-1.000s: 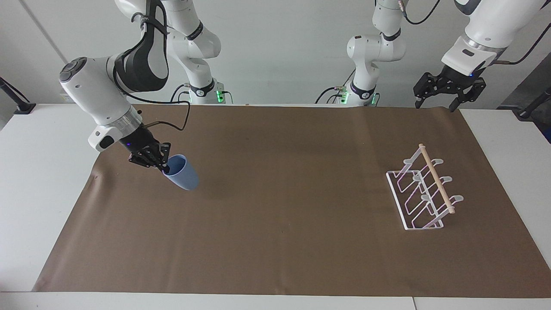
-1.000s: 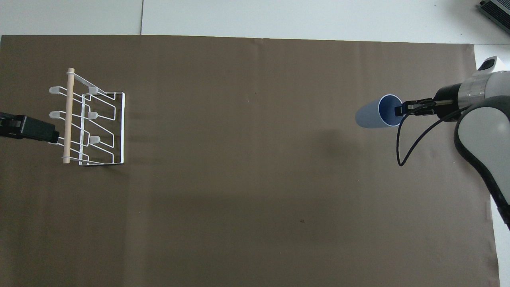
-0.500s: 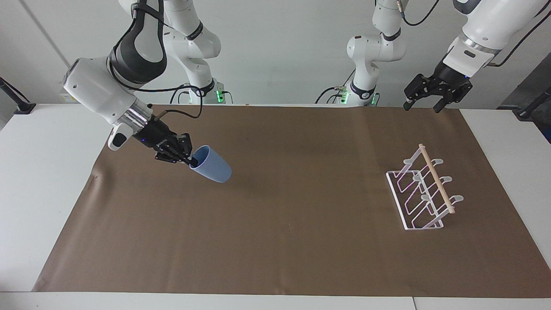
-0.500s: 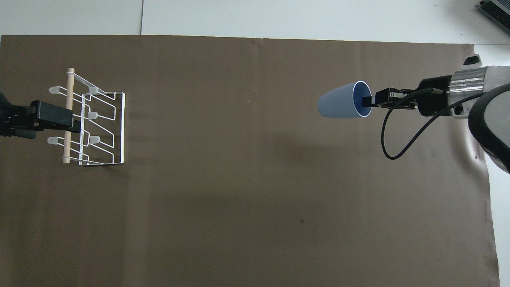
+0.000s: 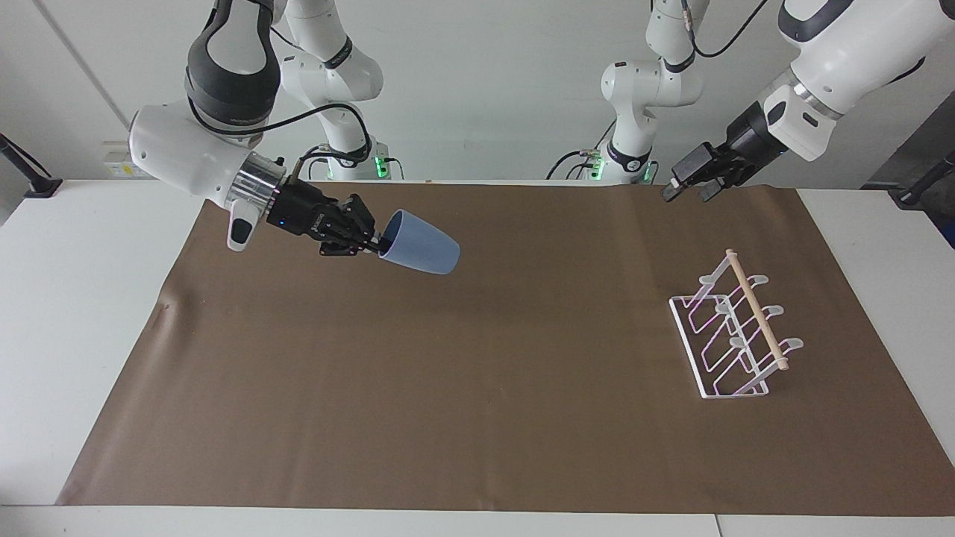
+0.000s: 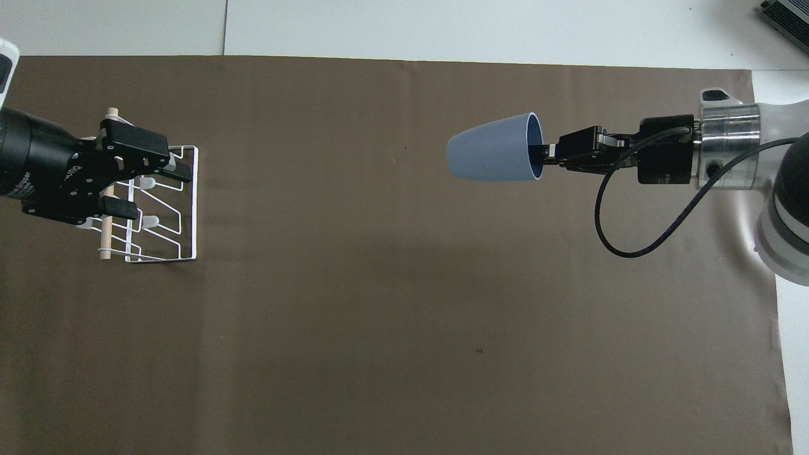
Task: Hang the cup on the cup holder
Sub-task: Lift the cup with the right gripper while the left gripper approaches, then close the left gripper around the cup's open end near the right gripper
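Right jaws [image 5: 371, 242] pinch cup [image 5: 418, 253] rim | left jaws [image 6: 152, 183] spread, hiding part of cup holder [image 6: 183, 208]

We see a plain light-blue cup [image 5: 418, 253] with a darker blue inside, a white wire cup holder [image 5: 735, 328] with a pale wooden rod [image 5: 757, 310], a plain brown mat [image 5: 477, 388] on a white table [image 5: 67, 298], black grippers on white-and-grey arms.
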You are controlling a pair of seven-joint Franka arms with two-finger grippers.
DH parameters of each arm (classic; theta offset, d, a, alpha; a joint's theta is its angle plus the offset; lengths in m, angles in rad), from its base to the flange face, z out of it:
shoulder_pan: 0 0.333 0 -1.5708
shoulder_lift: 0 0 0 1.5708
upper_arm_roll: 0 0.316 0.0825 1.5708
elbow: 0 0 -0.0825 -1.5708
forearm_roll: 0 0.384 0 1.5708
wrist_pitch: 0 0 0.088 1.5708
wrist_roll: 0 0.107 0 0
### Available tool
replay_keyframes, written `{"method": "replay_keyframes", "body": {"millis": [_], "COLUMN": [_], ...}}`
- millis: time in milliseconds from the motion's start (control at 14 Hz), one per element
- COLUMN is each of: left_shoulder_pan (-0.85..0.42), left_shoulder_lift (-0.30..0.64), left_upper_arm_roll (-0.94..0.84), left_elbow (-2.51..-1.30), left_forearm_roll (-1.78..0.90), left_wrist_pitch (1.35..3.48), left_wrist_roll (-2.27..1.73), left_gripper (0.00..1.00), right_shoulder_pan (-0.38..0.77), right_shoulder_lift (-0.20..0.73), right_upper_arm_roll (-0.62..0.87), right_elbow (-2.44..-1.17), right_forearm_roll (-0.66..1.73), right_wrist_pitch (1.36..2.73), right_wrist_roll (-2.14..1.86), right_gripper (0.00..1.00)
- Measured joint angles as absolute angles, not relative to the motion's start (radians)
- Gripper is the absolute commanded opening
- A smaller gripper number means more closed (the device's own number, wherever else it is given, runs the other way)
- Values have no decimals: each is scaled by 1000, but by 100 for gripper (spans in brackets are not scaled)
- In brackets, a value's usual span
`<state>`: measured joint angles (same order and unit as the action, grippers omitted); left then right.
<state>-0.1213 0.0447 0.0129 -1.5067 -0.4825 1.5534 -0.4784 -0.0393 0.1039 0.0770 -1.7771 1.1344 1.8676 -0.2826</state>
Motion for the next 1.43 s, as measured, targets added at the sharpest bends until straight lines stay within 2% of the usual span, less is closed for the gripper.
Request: {"method": "replay_keyframes", "body": {"millis": [714,929,1143,1429], "left_shoulder_pan": [-127,-147,-198,-223], "left_shoulder_lift": [83,91,93,94], "left_upper_arm_roll": [-125,-170,-171,-171], "left_elbow": [-1498,-1492,-1491,-1491], "left_forearm_roll": [-746,-755,-756,-755], "left_wrist_pitch": [1800,1873,1933,1962], "left_wrist_roll": [-1190,-1381,-1550,-1652], "left_gripper": [100,100,100,100], "right_shoulder_pan": [43,82,141,145], "right_shoulder_lift": [79,79,76,73], "right_upper_arm_roll": [85,85,86,83], "right_elbow": [-1931,-1960,-1963,-1964], "right_forearm_roll": [1589,1718,1792,1797], "right_wrist_pitch": [1853,1901,1969,1971], "right_wrist_roll": [-336,-353,-353,-353], "right_gripper": [0,0,0,0]}}
